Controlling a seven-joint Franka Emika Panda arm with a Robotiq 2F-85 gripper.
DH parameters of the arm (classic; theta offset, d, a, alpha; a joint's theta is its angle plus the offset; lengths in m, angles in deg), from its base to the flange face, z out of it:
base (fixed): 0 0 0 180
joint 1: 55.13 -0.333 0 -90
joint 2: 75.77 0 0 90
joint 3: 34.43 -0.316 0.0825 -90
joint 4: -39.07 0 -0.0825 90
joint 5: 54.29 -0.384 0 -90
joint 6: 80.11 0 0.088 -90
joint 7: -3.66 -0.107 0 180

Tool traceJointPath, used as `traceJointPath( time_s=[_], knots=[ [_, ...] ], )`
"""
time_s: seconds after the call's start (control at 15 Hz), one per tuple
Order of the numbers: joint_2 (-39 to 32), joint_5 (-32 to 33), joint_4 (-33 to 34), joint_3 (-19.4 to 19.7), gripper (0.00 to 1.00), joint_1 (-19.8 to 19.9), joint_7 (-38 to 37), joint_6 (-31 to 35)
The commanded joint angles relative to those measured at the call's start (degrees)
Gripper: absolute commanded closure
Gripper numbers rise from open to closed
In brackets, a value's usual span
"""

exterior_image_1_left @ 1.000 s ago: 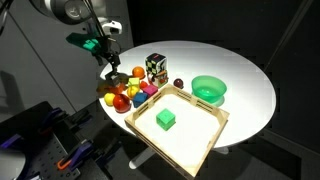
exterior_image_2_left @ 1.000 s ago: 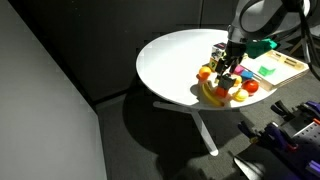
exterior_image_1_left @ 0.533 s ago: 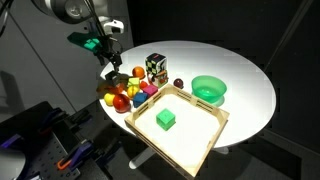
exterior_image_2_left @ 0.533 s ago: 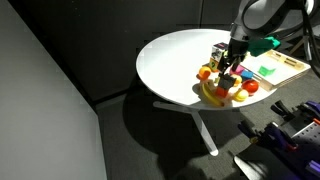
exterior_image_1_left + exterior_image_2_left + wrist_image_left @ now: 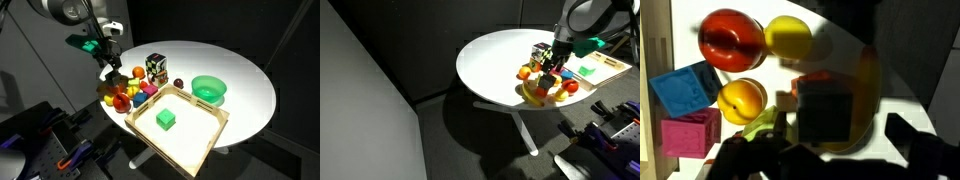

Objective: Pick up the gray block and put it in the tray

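Gray block, one, not held by claw

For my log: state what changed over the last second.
The gripper seems to have shifted slightly sideways above the gray block in the toy pile, the arm leaning a little. No grasp or release is visible. The tray, green cube, green bowl and patterned cube stayed put.

- A small cube lies in the tray
- The bowl stands behind the tray, on the worktop
- Toys lie left of it, a bigger cube behind them
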Motion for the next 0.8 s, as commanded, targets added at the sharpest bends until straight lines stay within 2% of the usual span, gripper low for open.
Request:
traceJointPath(
  time_s=[0.0, 0.27, 0.33, 0.73],
  knots=[
    [3.1, 3.9, -2.6, 1.1, 0.00, 0.8, -1.2, 0.7],
    [4.1, 5.7, -3.0, 2.2, 0.00, 1.2, -0.8, -0.2],
    [1.9, 4.1, -1.6, 1.7, 0.00, 1.0, -0.2, -0.1],
    [1.7, 4.3, -1.6, 1.7, 0.00, 1.0, -0.2, -0.1]
  ],
)
